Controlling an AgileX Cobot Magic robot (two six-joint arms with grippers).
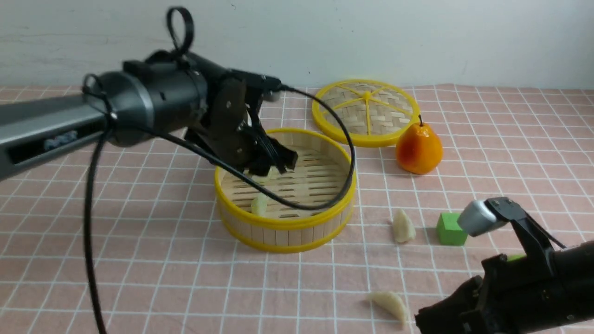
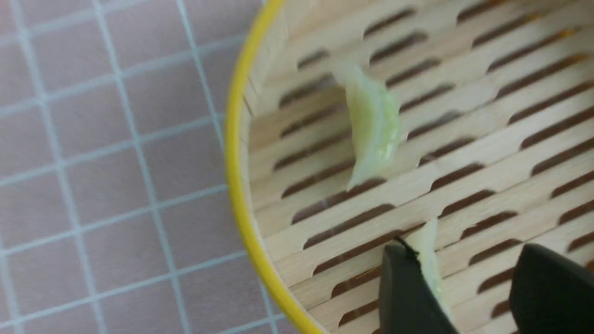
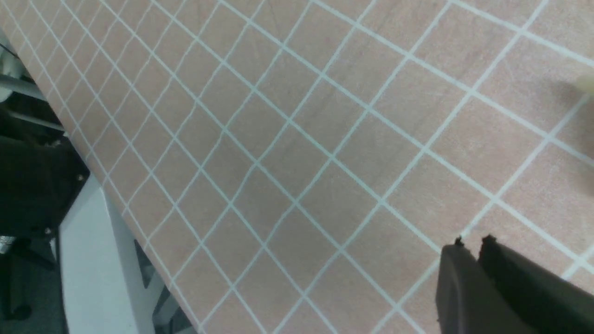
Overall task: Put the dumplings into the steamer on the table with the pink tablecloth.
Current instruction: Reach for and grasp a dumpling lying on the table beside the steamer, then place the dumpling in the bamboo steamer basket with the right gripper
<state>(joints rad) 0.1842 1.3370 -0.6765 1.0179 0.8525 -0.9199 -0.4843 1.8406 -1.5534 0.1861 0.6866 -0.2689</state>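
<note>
1. The left arm reaches in from the left, and its left claw hangs above the steamer. In the left wrist view its fingers stand apart, released. One pale green dumpling lies on the steamer's floor below them
2. The steamer sits near the middle of the pink tablecloth that covers the bench. A second green dumpling lies on its slatted floor, close to the wall on the robot's side
3. The woven lid lies flat behind the steamer, to its right and a little apart from it
4. A cream dumpling rests on the cloth near the steamer's right side. Another cream dumpling lies closer to the robot
5. The pear stands upright just beside the lid's right edge. The green cube sits just right of the first cream dumpling
6. The right claw is low at the near right. In the right wrist view its fingers are slightly parted over bare cloth
</note>
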